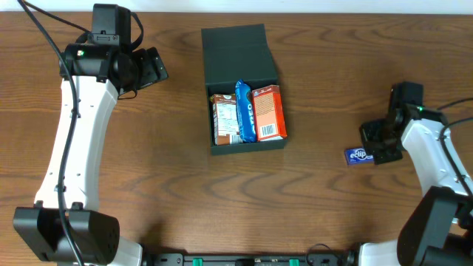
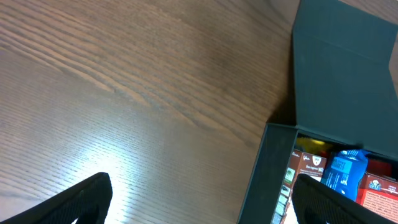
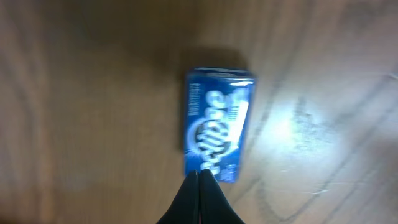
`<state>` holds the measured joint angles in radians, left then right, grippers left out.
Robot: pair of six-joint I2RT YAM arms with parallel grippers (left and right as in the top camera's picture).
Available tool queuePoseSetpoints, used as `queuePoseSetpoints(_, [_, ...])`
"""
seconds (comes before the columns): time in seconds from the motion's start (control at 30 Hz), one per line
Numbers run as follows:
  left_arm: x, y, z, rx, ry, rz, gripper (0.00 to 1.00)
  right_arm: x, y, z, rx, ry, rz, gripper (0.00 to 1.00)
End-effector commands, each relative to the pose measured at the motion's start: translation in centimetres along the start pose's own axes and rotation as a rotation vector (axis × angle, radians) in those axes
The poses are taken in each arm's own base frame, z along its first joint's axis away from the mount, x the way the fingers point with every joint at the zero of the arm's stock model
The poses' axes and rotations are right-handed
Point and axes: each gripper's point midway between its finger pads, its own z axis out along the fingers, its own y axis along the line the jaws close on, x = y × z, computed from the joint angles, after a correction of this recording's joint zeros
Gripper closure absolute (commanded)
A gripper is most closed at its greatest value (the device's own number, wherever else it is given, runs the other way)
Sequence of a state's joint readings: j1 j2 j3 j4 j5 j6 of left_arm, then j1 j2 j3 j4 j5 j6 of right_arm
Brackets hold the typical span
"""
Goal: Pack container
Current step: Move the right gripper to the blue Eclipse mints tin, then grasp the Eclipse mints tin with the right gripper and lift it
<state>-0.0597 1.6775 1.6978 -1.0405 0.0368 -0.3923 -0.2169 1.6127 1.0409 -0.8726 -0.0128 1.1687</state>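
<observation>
— Where is your left claw sitting?
— You're holding the left gripper (image 1: 151,68) spread wide and empty, just left of the dark teal-black matte cardboard box (image 1: 238,55), which is lying open with three upright snack packets (image 1: 244,111) inside.
— And the right?
— Your right gripper (image 3: 199,177) is hovering, pinched together, over the small blue gum pack (image 1: 360,155), well right of the box.

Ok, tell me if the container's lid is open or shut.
Open: the container has its lid folded back flat, with three snack packets visible inside.
</observation>
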Motion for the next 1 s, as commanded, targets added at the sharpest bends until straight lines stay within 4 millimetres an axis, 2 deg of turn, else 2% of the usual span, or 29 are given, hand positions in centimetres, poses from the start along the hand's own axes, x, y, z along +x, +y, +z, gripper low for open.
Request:
queuePoseSetpoints(0.0, [-0.8,0.3,-0.7,-0.009,-0.029,-0.012,0.07,-0.6,-1.0,0.2,0.036,-0.055,0.065,0.78])
queuePoseSetpoints(0.03, [-0.8,0.3,-0.7,-0.009,-0.029,-0.012,0.06,-0.5,-1.1,0.3,0.041,-0.055,0.065,0.61])
queuePoseSetpoints(0.07, [-0.8,0.3,-0.7,-0.009,-0.029,-0.012,0.06,-0.6,-1.4,0.3,0.052,-0.061,0.064,0.53])
queuePoseSetpoints(0.1, [-0.8,0.3,-0.7,-0.009,-0.029,-0.012,0.04,-0.7,-1.4,0.3,0.055,-0.067,0.063,0.52])
queuePoseSetpoints(0.27, [-0.8,0.3,-0.7,-0.01,-0.029,-0.011,0.03,-1.0,-1.3,0.3,0.052,-0.079,0.055,0.43])
queuePoseSetpoints(0.37, [-0.8,0.3,-0.7,-0.009,-0.029,-0.011,0.03,-1.0,-1.2,0.7,0.06,-0.078,0.01,0.43])
queuePoseSetpoints(0.5, [-0.8,0.3,-0.7,-0.009,-0.029,-0.012,0.02,-0.7,-1.3,2.4,0.091,-0.046,0.003,0.46])
queuePoseSetpoints(0.73, [-0.8,0.3,-0.7,-0.009,-0.029,-0.012,0.02,-0.9,0.1,3.4,0.045,-0.042,-0.004,0.46])
queuePoseSetpoints(0.9, [-0.8,0.3,-0.7,-0.009,-0.029,-0.012,0.02,-0.7,-0.2,4.1,0.066,-0.028,-0.026,0.45])
queuePoseSetpoints(0.97, [-0.8,0.3,-0.7,-0.009,-0.029,-0.012,0.02,-0.1,-0.3,4.8,0.076,0.013,-0.025,0.46])
